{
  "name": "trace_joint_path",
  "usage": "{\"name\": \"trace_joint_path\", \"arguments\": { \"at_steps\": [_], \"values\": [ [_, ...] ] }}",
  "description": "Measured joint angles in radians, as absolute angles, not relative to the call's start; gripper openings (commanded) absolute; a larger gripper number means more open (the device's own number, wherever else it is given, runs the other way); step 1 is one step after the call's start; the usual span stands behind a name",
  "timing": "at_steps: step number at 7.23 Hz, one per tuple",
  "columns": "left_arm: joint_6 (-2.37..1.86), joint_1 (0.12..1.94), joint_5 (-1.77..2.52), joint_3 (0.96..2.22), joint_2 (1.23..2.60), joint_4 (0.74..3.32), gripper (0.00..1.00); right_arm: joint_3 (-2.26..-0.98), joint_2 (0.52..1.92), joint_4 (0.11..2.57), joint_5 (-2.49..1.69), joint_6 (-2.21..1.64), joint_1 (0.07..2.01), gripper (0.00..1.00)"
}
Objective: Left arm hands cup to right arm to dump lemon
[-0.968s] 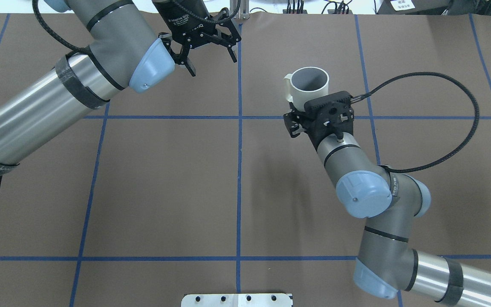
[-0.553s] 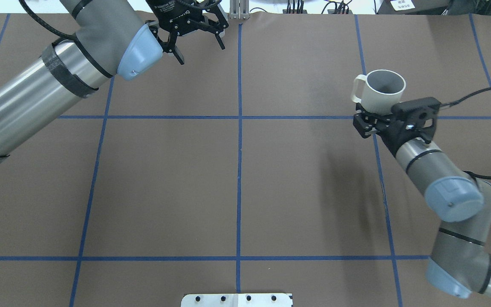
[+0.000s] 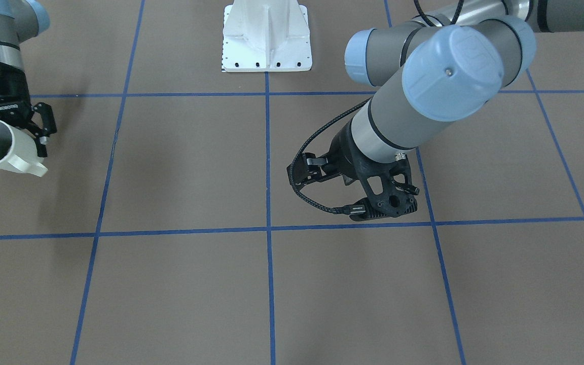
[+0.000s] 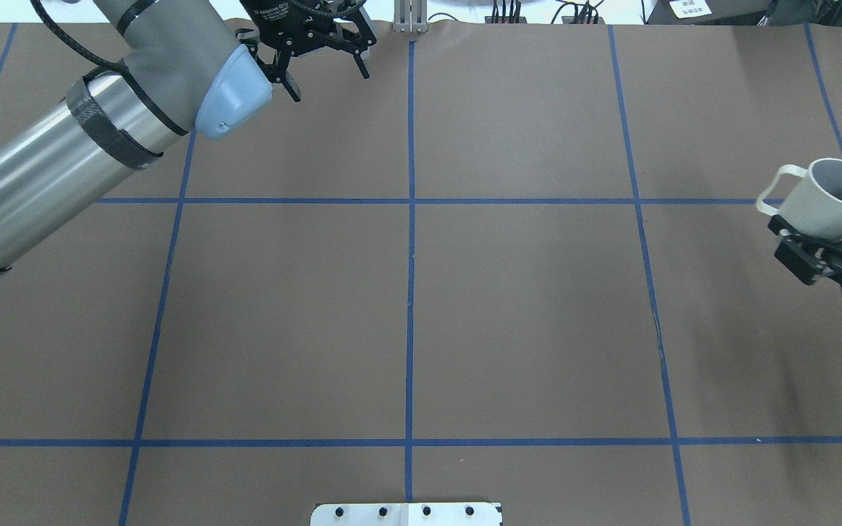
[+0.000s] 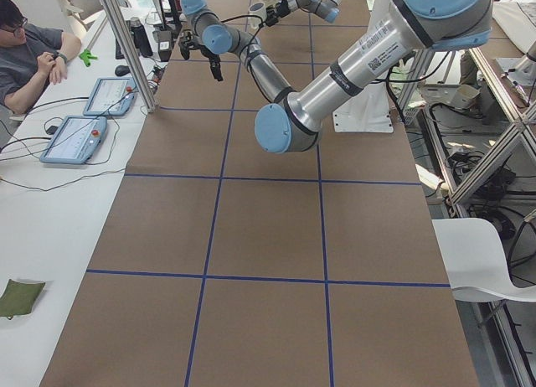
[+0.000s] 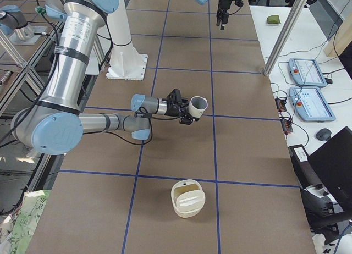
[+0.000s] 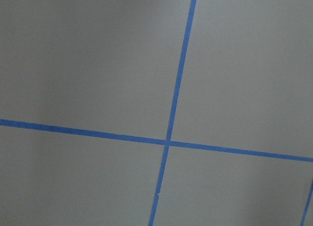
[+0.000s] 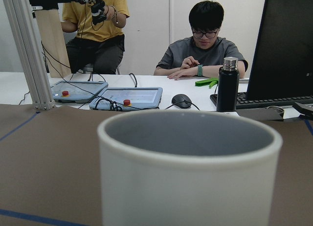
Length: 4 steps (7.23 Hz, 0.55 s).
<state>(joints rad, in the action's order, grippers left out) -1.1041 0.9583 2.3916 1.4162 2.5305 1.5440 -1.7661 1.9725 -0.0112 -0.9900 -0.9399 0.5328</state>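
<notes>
**Cup** [image 4: 827,197]: white, grey inside. Held clear of the bench [image 4: 523,314] near its right edge, mouth up and tilted, handle toward the bench's middle. Contents: cannot tell.

**Right end effector** [image 4: 827,234]: clamped on the cup's lower body.

**Left end effector** [image 4: 329,82]: fingers spread wide, nothing between them. At the far edge, just left of the centre line, well apart from the cup.

**Cream tub** [image 6: 188,198]: on the bench, at the robot's right end.

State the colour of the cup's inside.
Grey; the cup is white outside. The right wrist view shows it best.
</notes>
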Motion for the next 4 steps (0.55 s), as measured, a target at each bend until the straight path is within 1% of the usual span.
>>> {"name": "trace_joint_path", "arguments": {
  "at_steps": [1, 2, 4],
  "values": [
    [-1.057, 0.96, 2.354, 1.42, 2.526, 1.543, 1.0, -1.724, 2.019, -0.12, -1.056, -0.976, 0.577, 0.11],
    [-1.011, 0.961, 2.31, 1.421, 2.511, 1.542, 1.0, -1.649, 2.037, -0.23, -1.178, -0.998, 0.67, 0.11],
    [-0.917, 0.98, 2.259, 1.427, 2.471, 1.542, 1.0, -1.499, 2.013, -0.35, -1.582, -1.027, 1.003, 0.11]
  ]
}}
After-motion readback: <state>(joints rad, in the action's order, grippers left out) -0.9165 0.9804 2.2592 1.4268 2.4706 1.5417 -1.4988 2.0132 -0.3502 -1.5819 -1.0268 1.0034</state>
